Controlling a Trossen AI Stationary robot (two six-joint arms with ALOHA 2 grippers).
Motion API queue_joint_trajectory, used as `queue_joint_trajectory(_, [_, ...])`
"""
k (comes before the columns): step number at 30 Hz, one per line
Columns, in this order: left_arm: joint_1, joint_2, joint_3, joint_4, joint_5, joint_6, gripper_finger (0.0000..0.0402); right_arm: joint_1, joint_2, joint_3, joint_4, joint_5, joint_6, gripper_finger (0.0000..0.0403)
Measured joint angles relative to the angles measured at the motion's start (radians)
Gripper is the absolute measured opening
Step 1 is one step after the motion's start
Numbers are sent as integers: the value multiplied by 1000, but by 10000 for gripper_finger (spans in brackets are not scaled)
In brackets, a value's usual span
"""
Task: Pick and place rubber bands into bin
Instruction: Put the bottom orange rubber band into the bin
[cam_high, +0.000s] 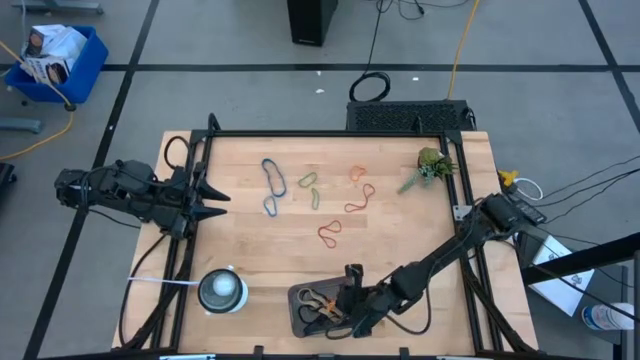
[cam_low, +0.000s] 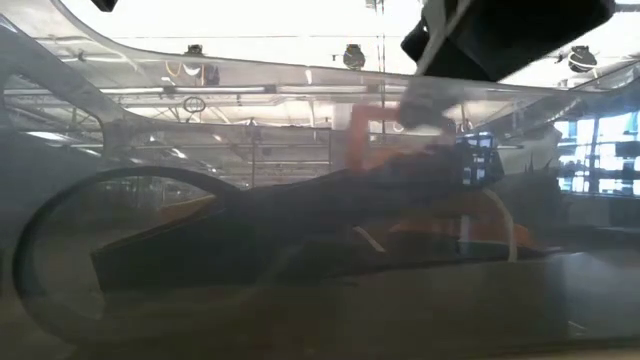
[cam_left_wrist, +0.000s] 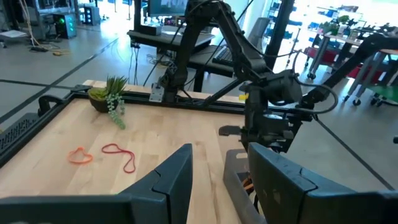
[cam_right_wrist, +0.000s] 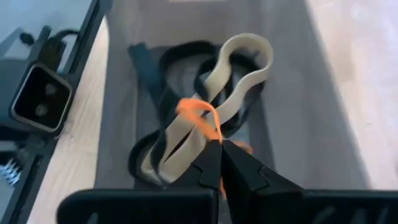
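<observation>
I found no readable writing in any view. From overhead, my right claw (cam_high: 352, 300) hung over the small shallow dark grey rectangular bin (cam_high: 300, 318) at the near edge of the pale wooden counter (cam_high: 250, 240). Only the right wrist camera showed the detail: fingers pressed together, pinching an orange rubber band (cam_right_wrist: 198, 115) above a tan rubber band (cam_right_wrist: 236, 65) and black rubber bands (cam_right_wrist: 180, 62) already lying in the bin. The low view was blocked by a dark blur. My left claw (cam_high: 212, 199) waited at the counter's left edge, fingers spread. Blue (cam_high: 272, 185), green (cam_high: 311, 187) and red (cam_high: 329, 233) bands lay loose mid-counter, near a small potted plant (cam_high: 428, 166).
</observation>
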Motion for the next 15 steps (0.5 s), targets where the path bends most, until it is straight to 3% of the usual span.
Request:
queue_joint_trajectory(7, [0, 0, 0, 0, 0, -1, 161, 1, -1, 1, 0, -29, -3, 34])
queue_joint_trajectory(15, [0, 0, 0, -1, 0, -1, 161, -9, -20, 1, -7, -29, -13, 115])
